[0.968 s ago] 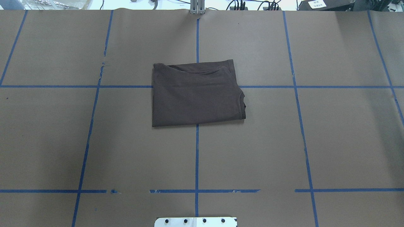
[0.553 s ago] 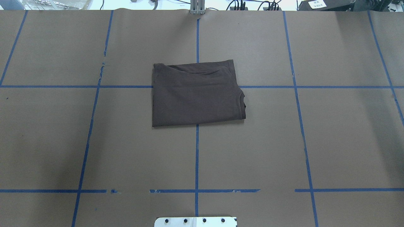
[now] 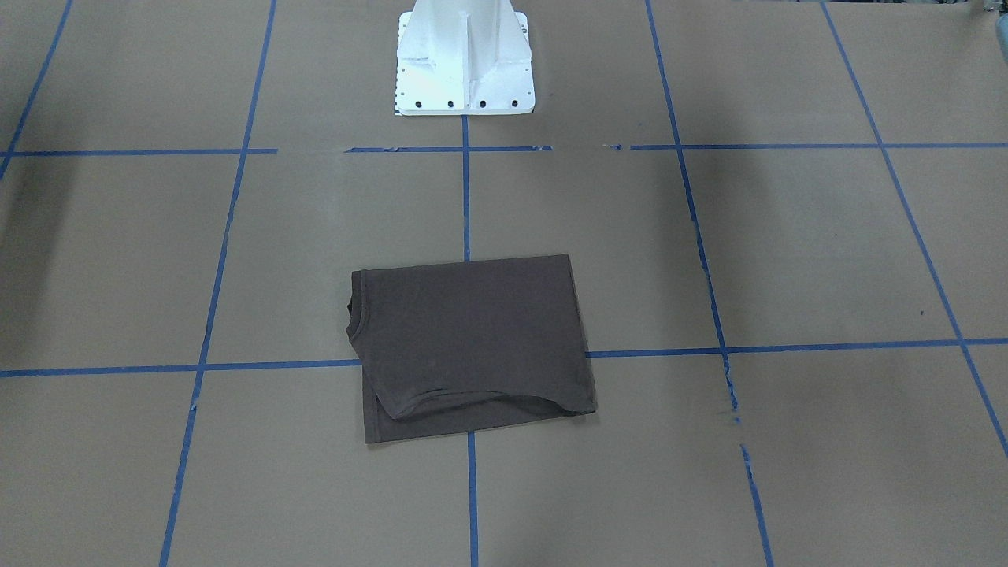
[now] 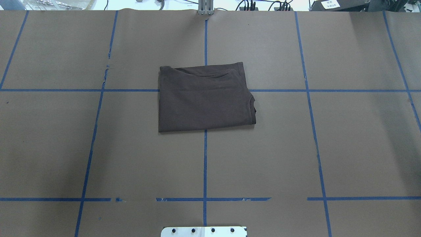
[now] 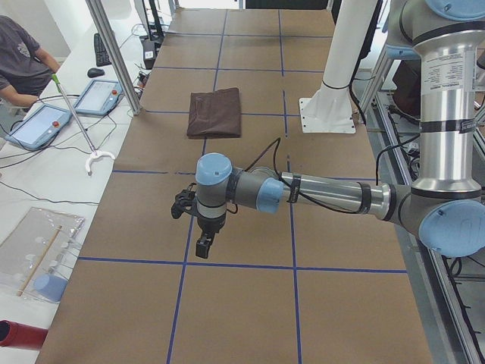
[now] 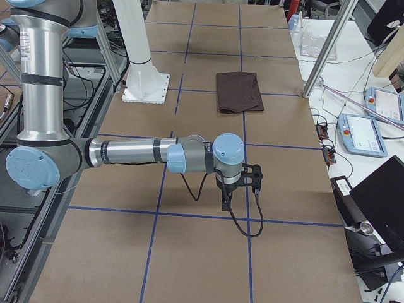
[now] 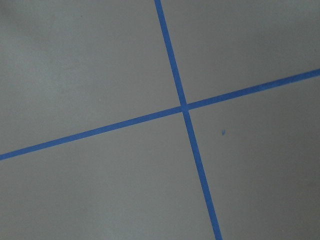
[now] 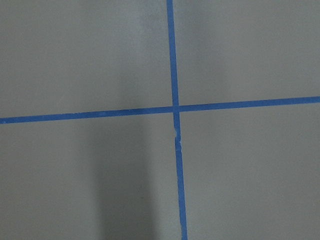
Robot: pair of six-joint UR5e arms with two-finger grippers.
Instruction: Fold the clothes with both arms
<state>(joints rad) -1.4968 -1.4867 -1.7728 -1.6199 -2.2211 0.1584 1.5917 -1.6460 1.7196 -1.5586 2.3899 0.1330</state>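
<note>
The dark brown-grey T-shirt (image 4: pixel 204 98) lies folded into a flat rectangle at the table's middle, with its collar at the right edge in the overhead view. It also shows in the front-facing view (image 3: pixel 468 342) and both side views (image 5: pixel 215 114) (image 6: pixel 238 92). No chest print shows. My left gripper (image 5: pixel 203 244) hangs over bare table far from the shirt, seen only in the exterior left view. My right gripper (image 6: pixel 226 205) hangs over bare table at the other end, seen only in the exterior right view. I cannot tell whether either is open or shut. Both wrist views show only brown paper and blue tape.
Brown paper with blue tape grid lines (image 4: pixel 205 164) covers the table. The white base pedestal (image 3: pixel 465 55) stands at the robot's edge. A seated operator (image 5: pixel 19 61) and control pendants (image 5: pixel 102 95) (image 6: pixel 363 136) are beside the table's long far edge.
</note>
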